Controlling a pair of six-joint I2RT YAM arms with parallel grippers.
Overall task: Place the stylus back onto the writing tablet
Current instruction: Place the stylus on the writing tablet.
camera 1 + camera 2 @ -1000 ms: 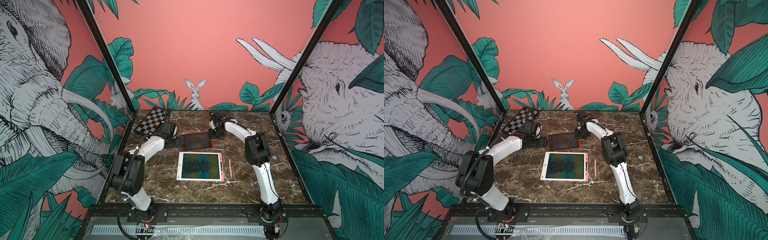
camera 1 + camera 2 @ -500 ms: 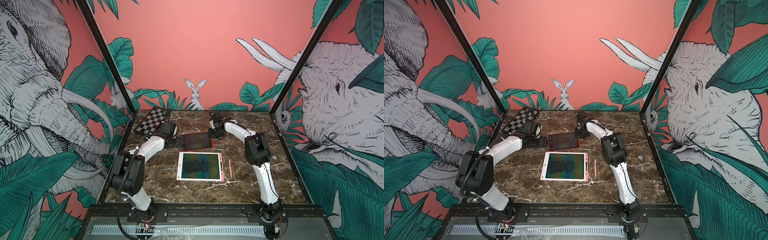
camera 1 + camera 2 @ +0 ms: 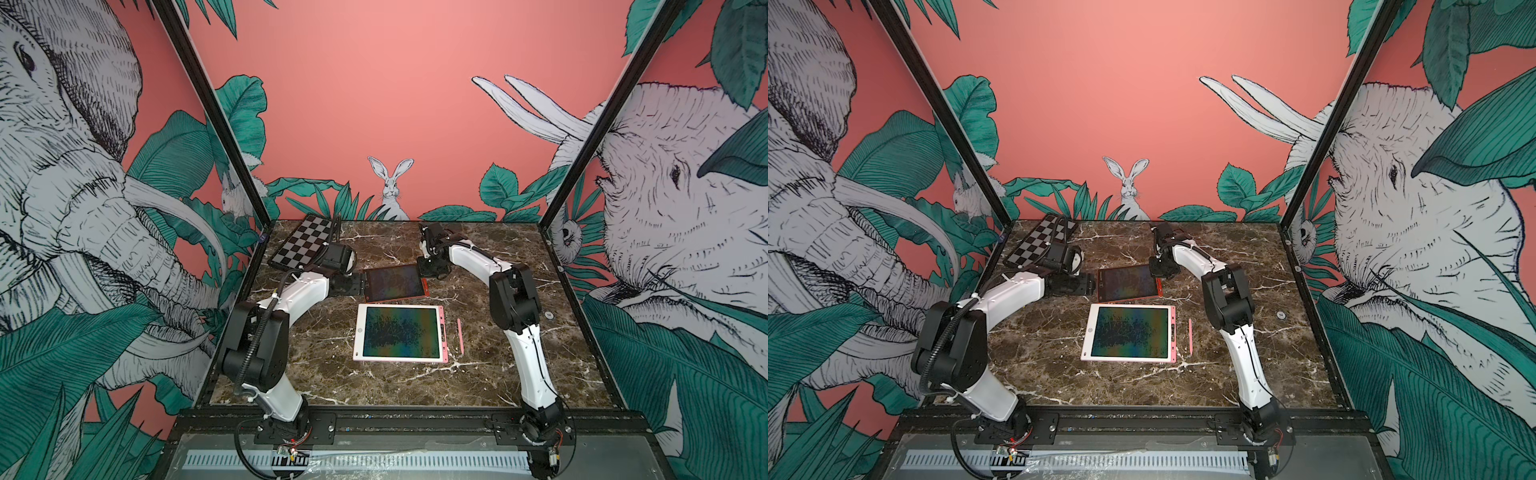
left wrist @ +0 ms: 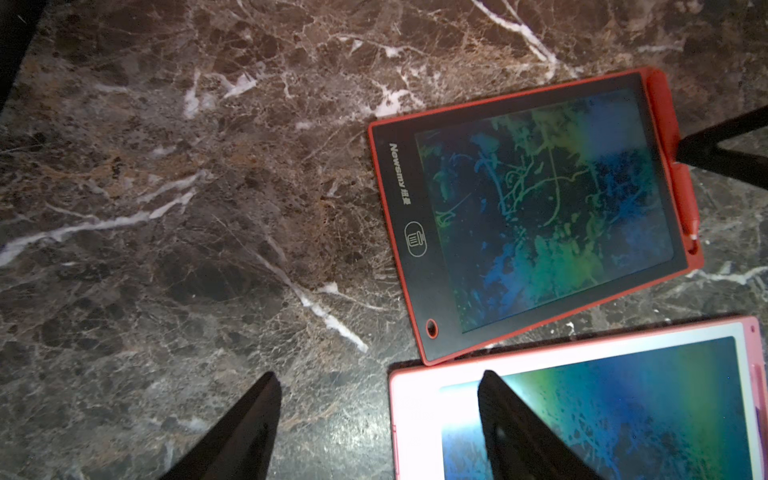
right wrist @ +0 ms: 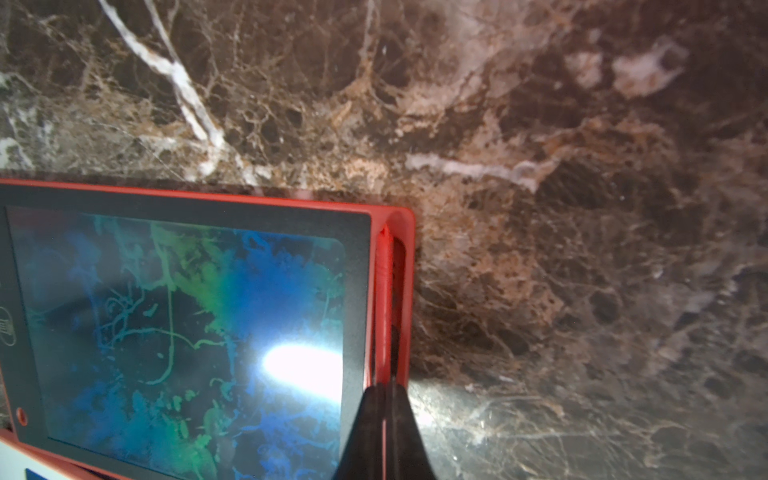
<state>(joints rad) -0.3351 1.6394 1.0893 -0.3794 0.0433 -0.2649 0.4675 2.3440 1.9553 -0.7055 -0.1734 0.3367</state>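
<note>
The seating step is judged nearly finished: the red stylus (image 4: 683,195) is laid in the side groove of the red tablet (image 3: 395,282), and the right claw (image 5: 385,388) is pinched almost together on it. The left claw (image 4: 378,374) is held apart, empty, at the red tablet's opposite edge. Next, a release and a straight lift are called for, so the stylus is not dragged out.

The brown marble table (image 3: 415,386) bears a pink tablet (image 3: 401,338) — a pink stylus (image 3: 460,336) lies just right of it, a red tablet (image 3: 395,282) just behind it, a chessboard (image 3: 301,247) well behind-left.
</note>
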